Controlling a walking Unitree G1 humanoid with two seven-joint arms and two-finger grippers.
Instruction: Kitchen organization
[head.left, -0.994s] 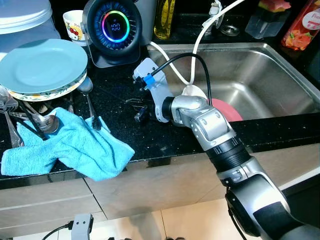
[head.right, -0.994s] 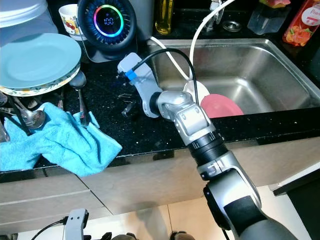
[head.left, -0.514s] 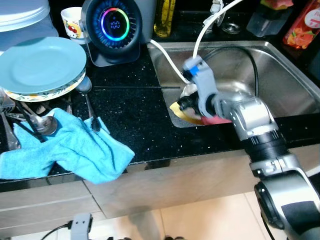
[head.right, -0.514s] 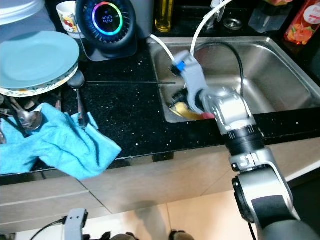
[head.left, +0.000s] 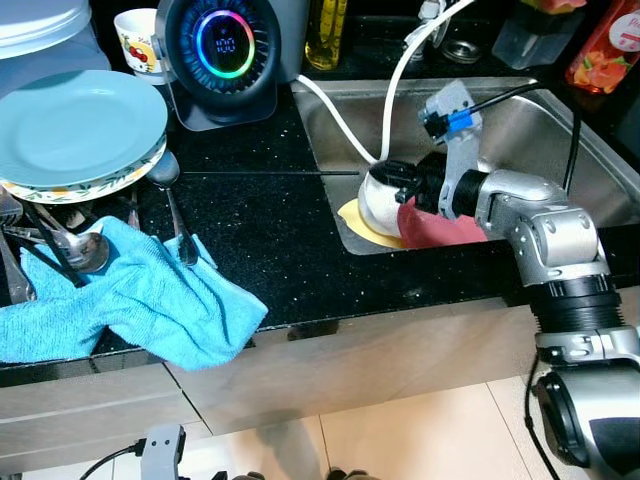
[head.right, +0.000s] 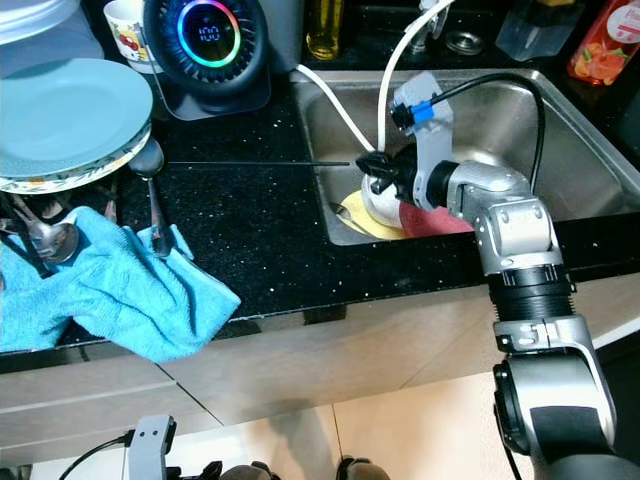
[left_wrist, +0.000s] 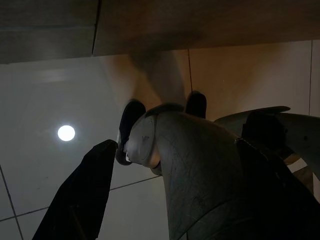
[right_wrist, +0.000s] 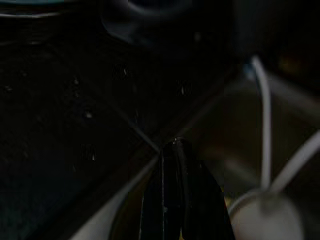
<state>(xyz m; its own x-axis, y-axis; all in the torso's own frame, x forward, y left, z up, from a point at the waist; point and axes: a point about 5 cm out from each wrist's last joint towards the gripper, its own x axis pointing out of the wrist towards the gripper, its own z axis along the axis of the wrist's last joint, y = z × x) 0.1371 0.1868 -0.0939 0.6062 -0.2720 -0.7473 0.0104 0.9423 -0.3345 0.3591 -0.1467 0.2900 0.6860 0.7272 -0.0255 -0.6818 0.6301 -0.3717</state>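
Nearest the sink (head.left: 520, 150) lies a thin chopstick on the black counter (head.left: 260, 215). My right jaws (head.right: 372, 165) reach over the sink's left end, seemingly pinched together on nothing by the end of the chopstick (head.right: 260, 163) lying across the counter, just above the white bowl (head.right: 380, 203) and pink plate (head.right: 435, 220).

Black counter (head.left: 260, 215) — blue cloth (head.left: 140, 300), spoons (head.left: 170, 190).

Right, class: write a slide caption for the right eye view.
Right hand is empty beside a thin black stick over the sink edge.
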